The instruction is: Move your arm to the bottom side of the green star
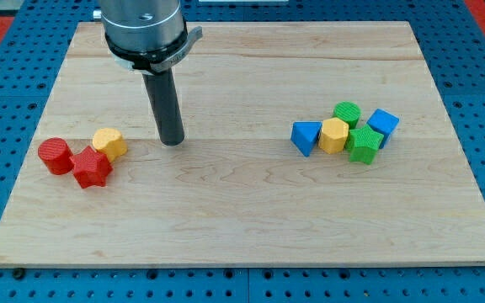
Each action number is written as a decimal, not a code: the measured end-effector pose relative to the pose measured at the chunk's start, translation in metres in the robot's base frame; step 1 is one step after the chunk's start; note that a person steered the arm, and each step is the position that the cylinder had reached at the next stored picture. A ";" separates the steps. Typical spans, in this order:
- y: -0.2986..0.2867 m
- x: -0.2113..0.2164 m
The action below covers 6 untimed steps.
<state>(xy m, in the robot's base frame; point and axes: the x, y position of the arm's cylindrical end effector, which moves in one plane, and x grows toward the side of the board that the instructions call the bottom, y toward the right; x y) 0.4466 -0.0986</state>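
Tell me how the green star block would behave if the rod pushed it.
The green star-shaped block sits flat, so it would probably slide, not roll. It touches the yellow hexagonal block and blue cube, so they would likely shift too.

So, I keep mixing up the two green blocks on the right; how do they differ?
The green star has points and notches, while the green cylinder is round. The green star sits at the cluster's lower edge, below the blue cube; the green cylinder sits at its top, above the yellow block. Both are green, and both are far to the right of my tip.
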 end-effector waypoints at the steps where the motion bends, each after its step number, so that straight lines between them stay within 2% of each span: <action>1: 0.046 0.017; 2: 0.108 0.042; 3: 0.159 0.107; 4: 0.243 0.119; 6: 0.258 0.125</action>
